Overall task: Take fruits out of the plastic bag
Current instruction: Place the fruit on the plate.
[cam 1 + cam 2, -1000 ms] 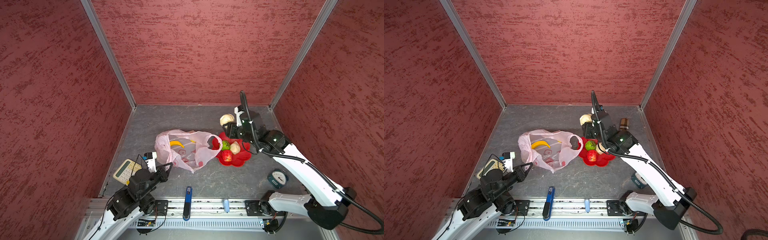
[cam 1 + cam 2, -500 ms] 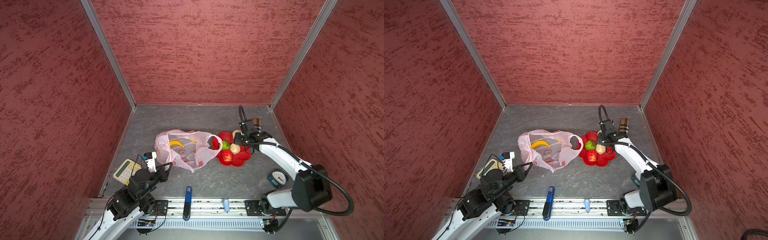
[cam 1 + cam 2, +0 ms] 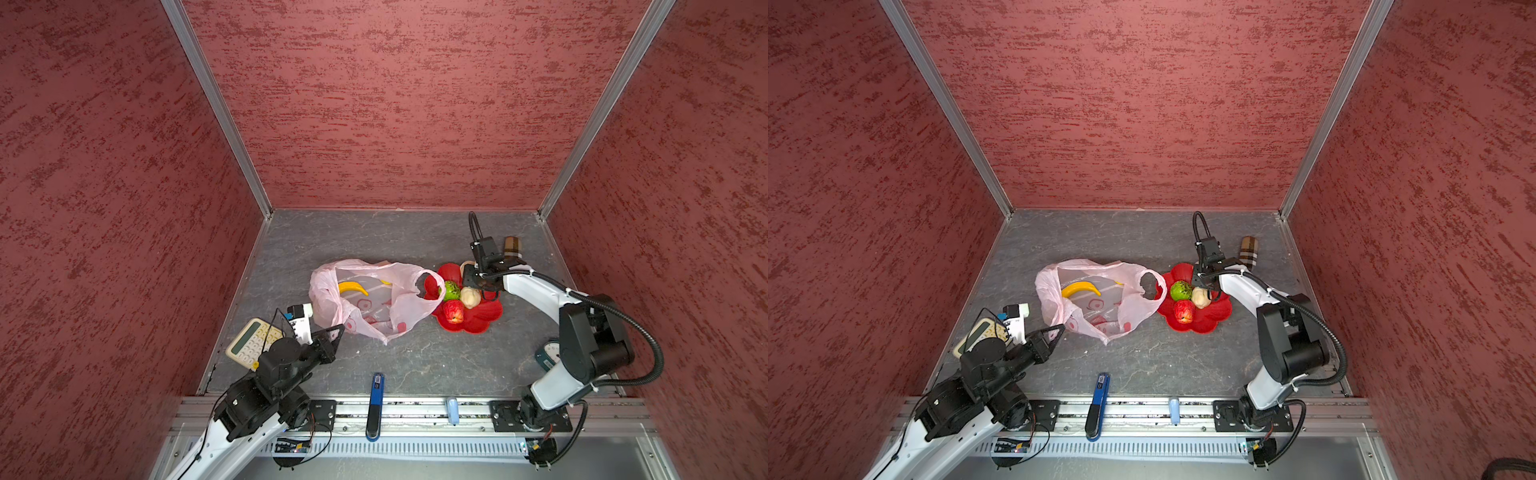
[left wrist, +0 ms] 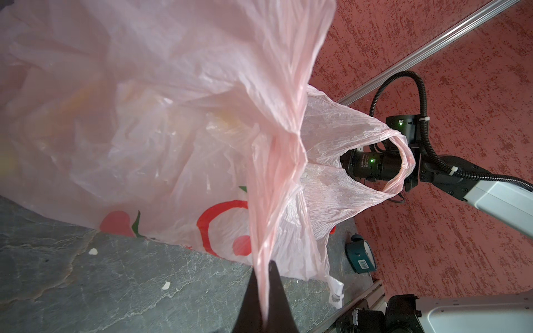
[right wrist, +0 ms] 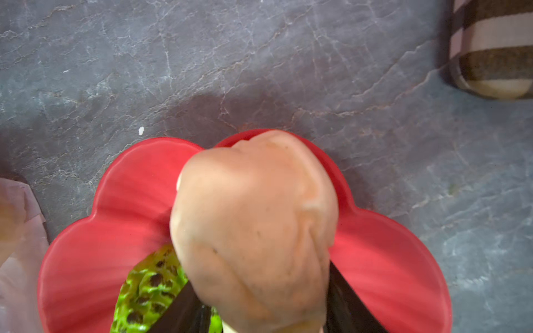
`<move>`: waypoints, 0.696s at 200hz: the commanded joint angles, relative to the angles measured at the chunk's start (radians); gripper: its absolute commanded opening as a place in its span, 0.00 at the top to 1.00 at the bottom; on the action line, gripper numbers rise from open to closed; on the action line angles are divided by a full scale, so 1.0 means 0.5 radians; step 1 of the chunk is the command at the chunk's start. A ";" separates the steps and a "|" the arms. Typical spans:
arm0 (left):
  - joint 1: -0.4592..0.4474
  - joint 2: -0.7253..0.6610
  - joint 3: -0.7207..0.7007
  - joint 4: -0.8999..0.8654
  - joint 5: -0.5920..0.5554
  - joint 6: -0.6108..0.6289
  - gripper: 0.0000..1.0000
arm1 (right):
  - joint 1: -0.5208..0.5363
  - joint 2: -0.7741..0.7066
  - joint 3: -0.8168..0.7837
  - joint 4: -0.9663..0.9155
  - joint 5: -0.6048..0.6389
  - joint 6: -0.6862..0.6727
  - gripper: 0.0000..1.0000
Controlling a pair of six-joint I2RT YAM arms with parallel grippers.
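We see the left claw (image 4: 267,276) clenched on a twisted strand of the thin translucent pale-pink plastic bag (image 4: 161,121), the film pinched between its two dark fingers (image 4: 281,302). In both top views the bag lies crumpled on the grey stone-patterned tabletop (image 3: 415,361), left of centre in the frame, with that claw at its lower left corner. The long yellow toy banana (image 3: 352,287) lies inside the bag, and a small yellow piece (image 3: 385,282) shows through the film to its right.

The right claw (image 5: 259,276) grasps a beige lumpy toy fruit (image 5: 253,213), with a dark finger pressed on each side of it. It holds the fruit over the rim of the red flower-shaped plastic plate (image 5: 389,259). We cannot tell whether the fruit touches the plate.

In a top view the plate sits right of centre and carries three more fruits, all touching:
- a green bumpy round fruit (image 3: 451,290)
- a second beige lumpy fruit (image 3: 470,297)
- a red strawberry-like fruit (image 3: 453,311)

One loop handle (image 3: 419,276) of the bag overlaps the plate's left edge.
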 commanded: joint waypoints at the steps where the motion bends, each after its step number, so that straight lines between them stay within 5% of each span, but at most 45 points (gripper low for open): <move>1: 0.006 0.004 0.032 -0.012 -0.033 0.023 1.00 | -0.009 0.025 0.066 0.061 -0.037 -0.053 0.43; 139: 0.005 0.000 0.017 -0.004 -0.027 0.019 1.00 | -0.011 0.041 0.071 0.020 -0.010 -0.067 0.24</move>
